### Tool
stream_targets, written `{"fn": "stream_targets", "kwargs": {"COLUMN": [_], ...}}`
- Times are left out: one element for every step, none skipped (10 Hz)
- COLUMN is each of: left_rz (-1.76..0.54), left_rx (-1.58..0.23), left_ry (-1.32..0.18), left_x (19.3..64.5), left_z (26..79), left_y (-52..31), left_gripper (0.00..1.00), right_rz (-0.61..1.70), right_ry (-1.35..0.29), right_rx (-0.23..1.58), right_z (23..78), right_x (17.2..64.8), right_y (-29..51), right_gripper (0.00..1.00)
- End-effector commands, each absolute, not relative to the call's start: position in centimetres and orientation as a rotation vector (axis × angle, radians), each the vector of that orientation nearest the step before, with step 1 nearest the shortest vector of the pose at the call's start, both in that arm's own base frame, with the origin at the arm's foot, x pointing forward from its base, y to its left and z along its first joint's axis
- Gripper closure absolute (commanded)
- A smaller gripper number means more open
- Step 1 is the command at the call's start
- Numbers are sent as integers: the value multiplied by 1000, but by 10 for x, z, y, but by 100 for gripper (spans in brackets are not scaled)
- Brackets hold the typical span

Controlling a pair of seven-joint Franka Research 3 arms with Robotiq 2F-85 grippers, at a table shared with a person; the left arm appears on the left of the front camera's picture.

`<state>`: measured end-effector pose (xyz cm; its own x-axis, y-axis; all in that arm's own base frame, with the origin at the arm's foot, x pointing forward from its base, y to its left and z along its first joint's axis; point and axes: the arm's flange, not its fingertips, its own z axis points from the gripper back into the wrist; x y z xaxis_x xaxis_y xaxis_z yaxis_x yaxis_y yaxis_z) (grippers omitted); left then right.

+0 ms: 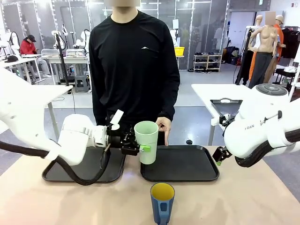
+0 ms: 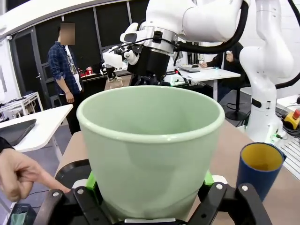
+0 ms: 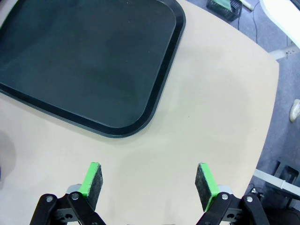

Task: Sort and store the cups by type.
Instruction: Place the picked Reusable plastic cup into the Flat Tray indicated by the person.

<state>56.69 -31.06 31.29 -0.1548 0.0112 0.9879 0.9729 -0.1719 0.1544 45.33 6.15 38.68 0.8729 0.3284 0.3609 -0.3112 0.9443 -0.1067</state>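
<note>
The left tool [image 1: 140,148] is clenched around the mint-green tumbler [image 1: 147,136], which is upright at the left edge of the right tray [image 1: 187,164]. A person's hand [image 1: 164,124] is just behind it. The blue cup [image 1: 162,201] stands on the table [image 1: 243,201], nearer the front. The right tool [image 3: 149,180] is released, its jaws wide above the table beside that tray.

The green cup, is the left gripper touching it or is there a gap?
Touching. In the left wrist view the green pads of the left gripper press against both sides of the green cup, with no gap.
</note>
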Motion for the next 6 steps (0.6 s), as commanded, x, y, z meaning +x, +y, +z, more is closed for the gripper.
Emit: {"fn": "stream_targets", "kwargs": {"left_rz": [-1425, -1430, -1426, -1460, -1459, -1459], "left_rx": [-1281, -1283, -1274, -1313, -1287, -1287], "left_ry": [-1227, -1217, -1219, -1204, -1216, -1216], "left_x": [579, 579, 580, 582, 570, 570], "left_z": [309, 306, 302, 300, 301, 301], "left_y": [-335, -345, -350, -351, -340, -340], "left_gripper": [13, 13, 13, 13, 13, 13], "right_rz": [331, 331, 331, 331, 331, 331], "right_ry": [-384, -384, -384, -384, -384, -384], "right_rx": [-46, -46, -46, -46, -46, -46], "right_z": [387, 387, 387, 387, 387, 387], "right_x": [454, 454, 454, 454, 454, 454], "right_y": [60, 60, 60, 60, 60, 60], "right_gripper": [0, 0, 0, 0, 0, 0]}}
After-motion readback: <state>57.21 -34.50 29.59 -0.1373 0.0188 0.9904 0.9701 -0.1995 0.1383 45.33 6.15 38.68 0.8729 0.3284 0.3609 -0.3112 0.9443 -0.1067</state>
